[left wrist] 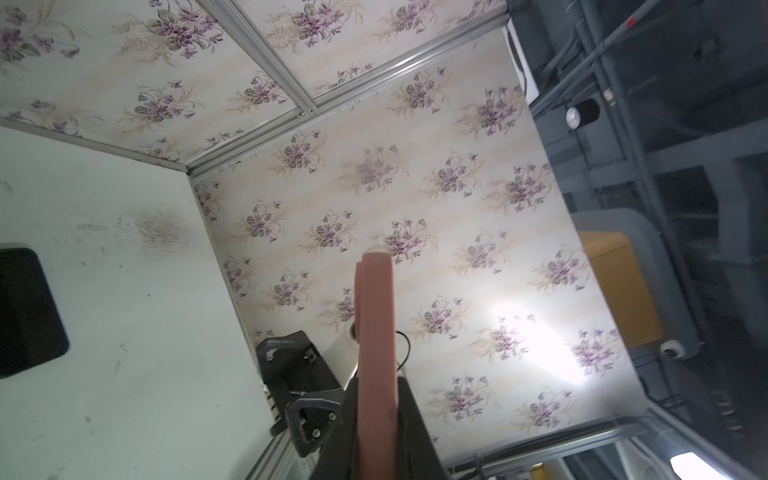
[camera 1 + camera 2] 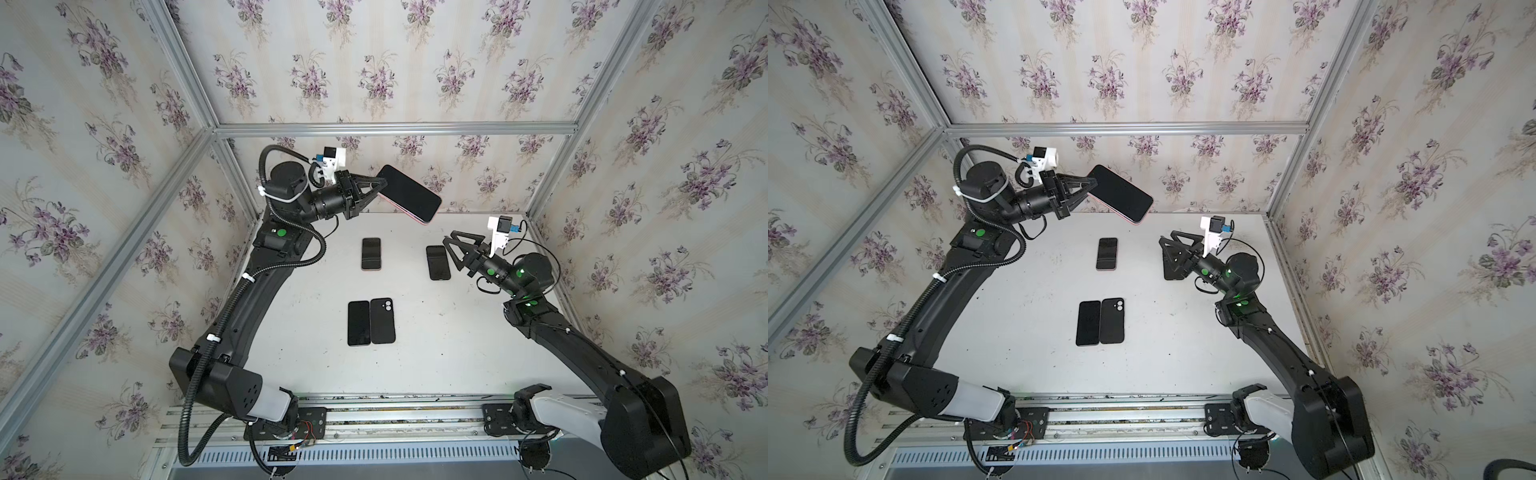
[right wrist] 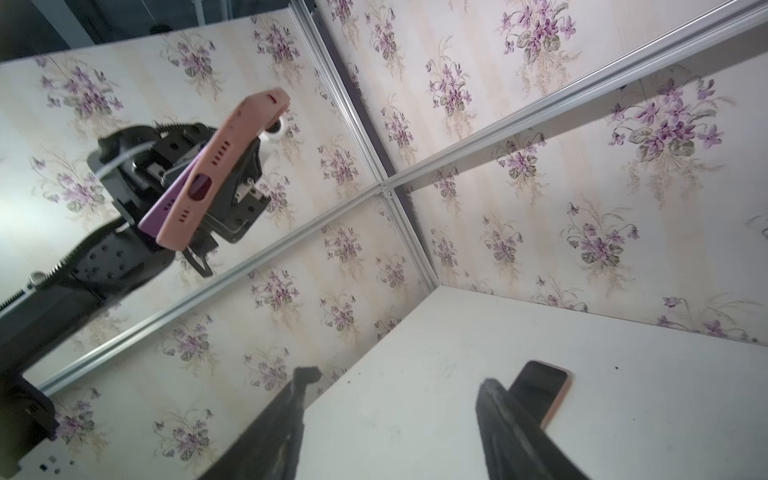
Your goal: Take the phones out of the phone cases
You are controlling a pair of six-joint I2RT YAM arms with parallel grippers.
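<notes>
phone (image 2: 409, 194) is pinched aloft by left gripper (image 2: 380, 185), free end pointed right toward the spread-open, empty right gripper (image 2: 450, 241)

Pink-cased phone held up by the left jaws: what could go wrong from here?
1. The left jaws clamp only one end of the cased phone, raised above the table; a pull by the right jaws could twist it loose and drop it.
2. The right jaws hang open over a black phone; a low sweep might knock it.
</notes>
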